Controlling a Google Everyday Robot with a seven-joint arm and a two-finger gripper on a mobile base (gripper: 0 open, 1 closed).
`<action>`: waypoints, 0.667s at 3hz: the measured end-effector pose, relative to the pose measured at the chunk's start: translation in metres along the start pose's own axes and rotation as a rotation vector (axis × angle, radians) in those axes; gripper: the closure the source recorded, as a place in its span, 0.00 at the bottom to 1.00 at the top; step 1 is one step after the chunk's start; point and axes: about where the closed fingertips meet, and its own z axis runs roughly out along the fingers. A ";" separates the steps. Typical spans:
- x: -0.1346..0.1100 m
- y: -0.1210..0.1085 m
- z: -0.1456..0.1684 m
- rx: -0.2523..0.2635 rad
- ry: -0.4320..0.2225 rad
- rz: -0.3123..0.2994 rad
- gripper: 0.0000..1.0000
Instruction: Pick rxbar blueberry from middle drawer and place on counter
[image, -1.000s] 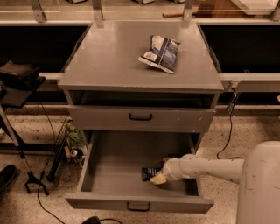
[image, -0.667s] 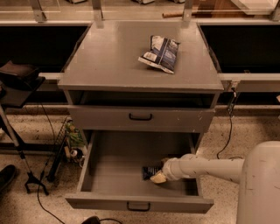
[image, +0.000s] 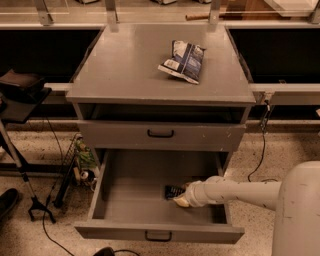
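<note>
The middle drawer (image: 125, 207) is pulled open, with a flat grey floor and a small black handle on its front. The rxbar blueberry (image: 172, 191), a small dark navy bar, lies on the drawer floor right of centre. My gripper (image: 182, 199) reaches into the drawer from the right on a pale arm and sits at the bar's right end, partly covering it. The counter (image: 125, 70) is the grey top of the cabinet above.
A crinkled navy-and-white snack bag (image: 183, 61) lies on the counter at the back right. The upper drawer (image: 161, 133) is closed. A black stand (image: 20, 145) and cables are on the floor at left. The robot's pale body (image: 297, 215) fills the lower right.
</note>
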 end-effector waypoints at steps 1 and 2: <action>0.002 0.001 0.001 0.006 -0.012 -0.006 1.00; 0.002 0.001 0.000 0.007 -0.014 -0.007 1.00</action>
